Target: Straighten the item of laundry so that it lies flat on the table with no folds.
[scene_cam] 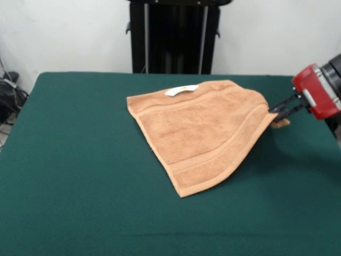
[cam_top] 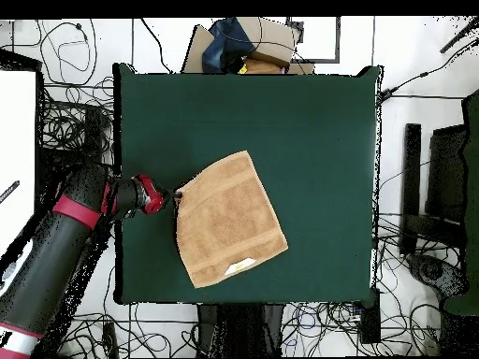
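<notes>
A soft peach-orange terry towel (scene_cam: 200, 136) with woven stripes near its edges lies a little right of the middle in the front view, on the big table covered in dark green cloth (scene_cam: 80, 186). A small white label (scene_cam: 181, 90) sits on the towel's upper edge.

The red and black robot arm (cam_top: 65, 238) reaches in low from the right edge of the front view. Its thin black claw (scene_cam: 278, 114) is pinched on the towel's right corner, and a little bit of orange cloth pokes out under it. The arm comes in from the side so it can tug that corner away from the rest of the towel.

The towel looks pulled to a point where the claw holds it, and the part beside the claw bulges up a bit. So it is not flat yet. The right edge looks tucked or lifted, though I cannot tell if it is folded under.

In the overhead view the towel lies lower middle, with the claw at its left corner.
</notes>
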